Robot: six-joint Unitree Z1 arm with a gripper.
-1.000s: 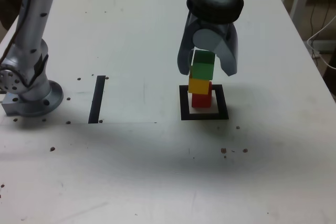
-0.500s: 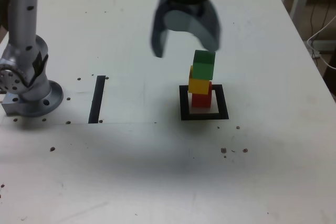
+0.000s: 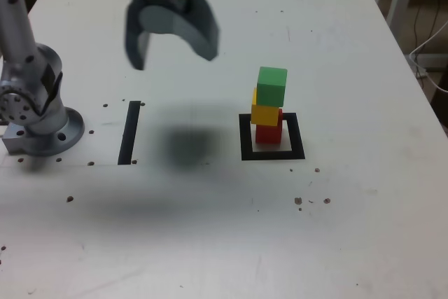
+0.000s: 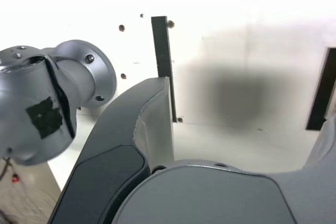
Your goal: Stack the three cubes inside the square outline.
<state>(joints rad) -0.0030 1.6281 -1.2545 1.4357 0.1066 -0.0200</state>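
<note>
3 cubes (image 3: 269,106) stacked inside square outline (image 3: 272,153), green top offset; gripper (image 3: 171,36) fingers released, empty, clear of stack.

Bright overhead light washes out the table (image 3: 336,229) in the wrist view, with a soft shadow (image 3: 187,146) beneath the motion-blurred end effector (image 3: 171,45).

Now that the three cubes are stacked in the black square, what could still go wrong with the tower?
1. The green cube sits shifted toward the exterior view's right on the yellow cube, which itself overhangs the red cube slightly. A bump to the table might topple the tower.
2. The gripper hangs with open jaws, empty, above the table to the exterior view's left of the stack. If the arm swings back low, it might knock the cubes out of the square outline.
</note>
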